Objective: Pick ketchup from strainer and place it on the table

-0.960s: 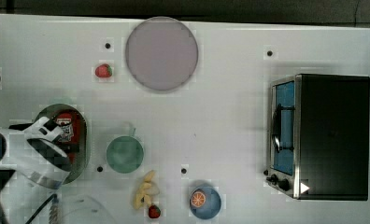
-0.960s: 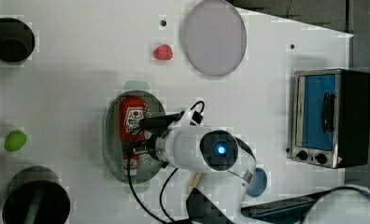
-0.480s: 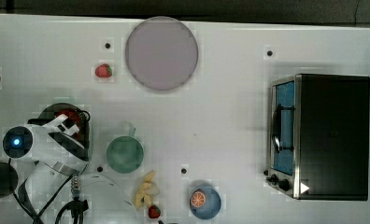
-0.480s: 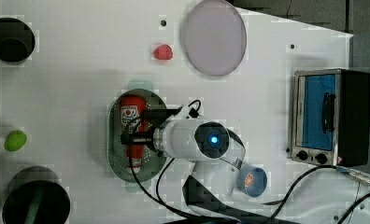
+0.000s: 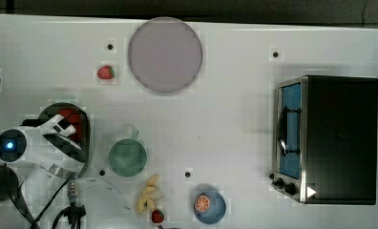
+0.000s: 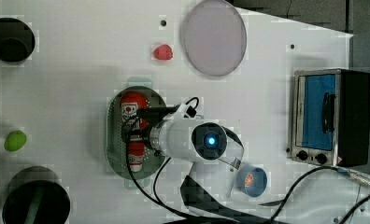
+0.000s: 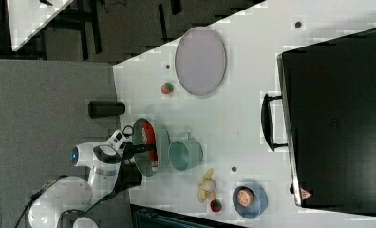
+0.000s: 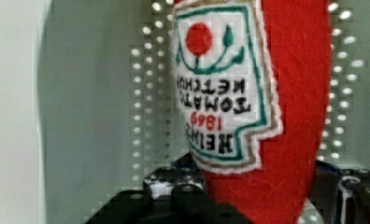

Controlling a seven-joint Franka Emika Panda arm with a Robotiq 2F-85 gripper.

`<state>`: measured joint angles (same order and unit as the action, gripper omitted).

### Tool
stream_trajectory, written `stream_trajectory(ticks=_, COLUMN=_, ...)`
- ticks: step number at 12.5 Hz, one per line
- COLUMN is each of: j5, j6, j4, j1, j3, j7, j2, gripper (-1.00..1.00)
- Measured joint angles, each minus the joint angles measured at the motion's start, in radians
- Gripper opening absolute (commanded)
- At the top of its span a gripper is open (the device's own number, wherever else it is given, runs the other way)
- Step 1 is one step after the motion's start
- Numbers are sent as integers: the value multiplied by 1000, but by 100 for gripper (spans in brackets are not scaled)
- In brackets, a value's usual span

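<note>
The ketchup (image 6: 133,133) lies flat in the strainer (image 6: 112,140) on the table (image 6: 80,70). The left view shows its full length, white cap toward the view's bottom. The wrist view shows its label (image 8: 218,84) close up, with the claw (image 8: 262,196) fingers (image 8: 183,193) on both sides of the bottle; whether they clamp it cannot be told.

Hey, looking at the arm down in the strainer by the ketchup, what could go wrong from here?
1. The ketchup lies flat in the strainer, with the gripper across its middle; a loose hold might let it tilt or slip on lifting.
2. The strainer looks light and could drag along.
3. The cup stands close beside the strainer, so a low carry that way may bump it.
</note>
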<state>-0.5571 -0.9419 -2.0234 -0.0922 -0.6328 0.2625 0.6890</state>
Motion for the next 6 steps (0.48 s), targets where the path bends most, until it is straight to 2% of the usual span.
stream_trajectory(ticks=2, j5=22, j6=44, j4=-18, j1=3, j3=-5, j7=0, j2=-52, gripper=21)
stream_trajectory(ticks=6, j5=230, j6=140, j4=-23, j1=62, j3=-86, j7=4, j2=-245, gripper=21)
